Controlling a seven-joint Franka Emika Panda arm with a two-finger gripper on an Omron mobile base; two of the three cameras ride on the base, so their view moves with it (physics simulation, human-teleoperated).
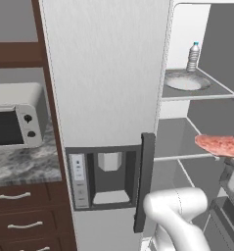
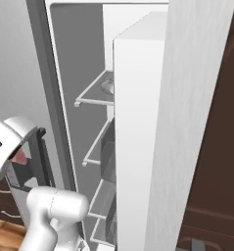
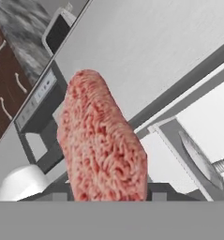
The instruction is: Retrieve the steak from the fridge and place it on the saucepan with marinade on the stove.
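Step in hand: retrieval, judged to be the carry-out phase. The steak [image 3: 103, 143] stands up from the bottom centre of the hand view, directly above where the finger tips sit, and the jaws are set narrow on its lower edge; the gripper [image 3: 106, 199] holds the steak, though the tips themselves are covered by the meat.

In the left base view the steak [image 1: 219, 145] shows at the right edge, mid-height, level with the front lip of the middle shelf [image 1: 177, 142] of the fridge [image 1: 106, 73]. Whether it is clear of the shelf or just over its lip cannot be told from this angle. A water bottle [image 1: 193, 57] and a shallow bowl [image 1: 186, 82] sit on the shelf above, upper right of that frame, well apart from the meat. The left door, with its dispenser recess [image 1: 109, 176], is shut; the right compartment is open.

In the right base view the open door [image 2: 64, 122] stands at centre-right, with the arm low at lower left.

Saucepan and stove: not yet reached.

Next move, as judged: draw the steak fully out past the shelf edge and door without knocking either, keep the grip firm on a soft slab, then turn the base toward the stove.
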